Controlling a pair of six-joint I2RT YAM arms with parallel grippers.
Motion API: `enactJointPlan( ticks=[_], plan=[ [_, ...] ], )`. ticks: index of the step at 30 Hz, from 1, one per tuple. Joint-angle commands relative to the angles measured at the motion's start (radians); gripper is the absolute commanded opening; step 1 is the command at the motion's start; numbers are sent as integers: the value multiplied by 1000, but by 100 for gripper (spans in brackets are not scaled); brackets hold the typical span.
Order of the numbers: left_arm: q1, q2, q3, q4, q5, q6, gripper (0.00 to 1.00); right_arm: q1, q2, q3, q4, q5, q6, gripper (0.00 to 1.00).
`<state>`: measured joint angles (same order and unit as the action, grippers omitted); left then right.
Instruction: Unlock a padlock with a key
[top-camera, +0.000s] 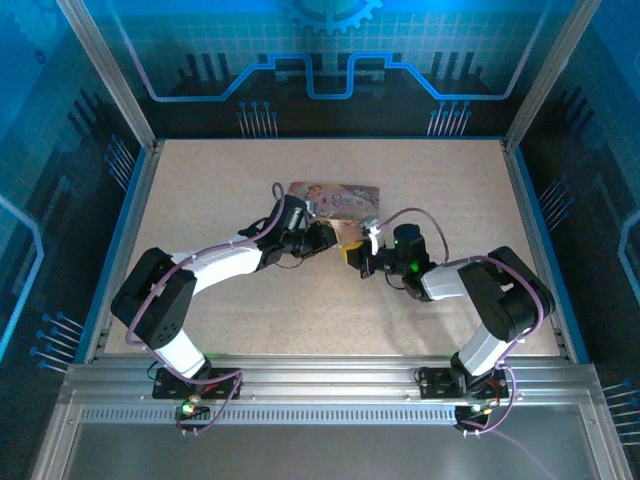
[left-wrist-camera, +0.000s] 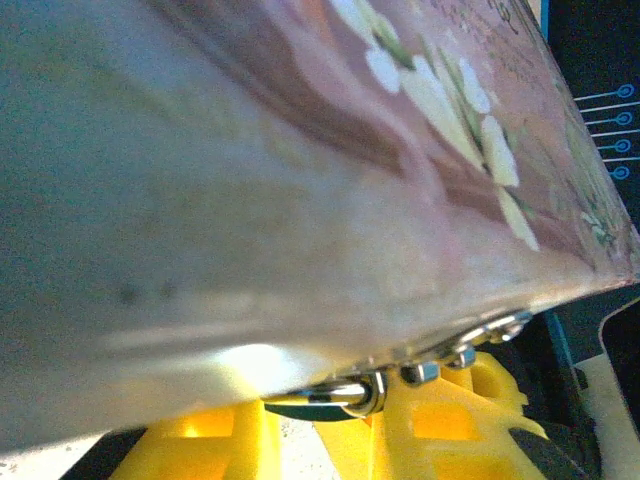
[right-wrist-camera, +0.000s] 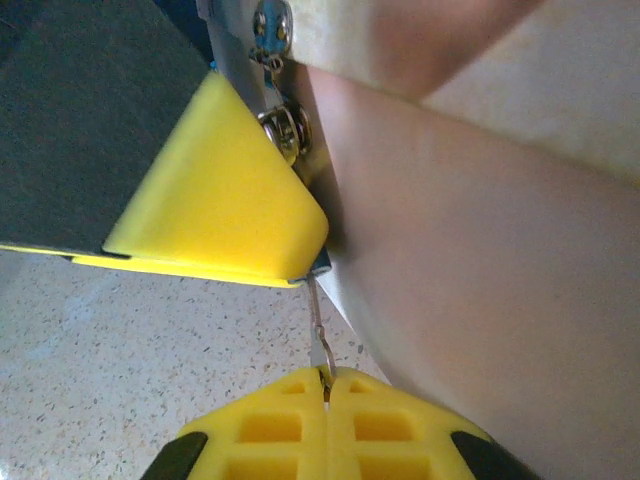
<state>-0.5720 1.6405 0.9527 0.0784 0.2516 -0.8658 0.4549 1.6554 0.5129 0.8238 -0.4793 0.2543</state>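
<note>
By the pink illustrated tin box, our left gripper is clamped. Our right gripper pinches the thin dark metal key, tip near the tiny bluish padlock at the tin's front edge. We'd align first, then insert gently.

Blocked at the middle of the table by the pink tin, with the left gripper and right gripper crowded close together against its near edge. Leaves bare tabletop to pass far, left and right of them.
</note>
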Motion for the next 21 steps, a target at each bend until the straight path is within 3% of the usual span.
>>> enactJointPlan(
  ticks=[1,21],
  plan=[
    [0,-36,18,38,67,-6,17,2,3,40,31,-33,-15,0],
    [9,-36,21,26,96,10,17,-4,38,80,66,-69,14,0]
  ],
)
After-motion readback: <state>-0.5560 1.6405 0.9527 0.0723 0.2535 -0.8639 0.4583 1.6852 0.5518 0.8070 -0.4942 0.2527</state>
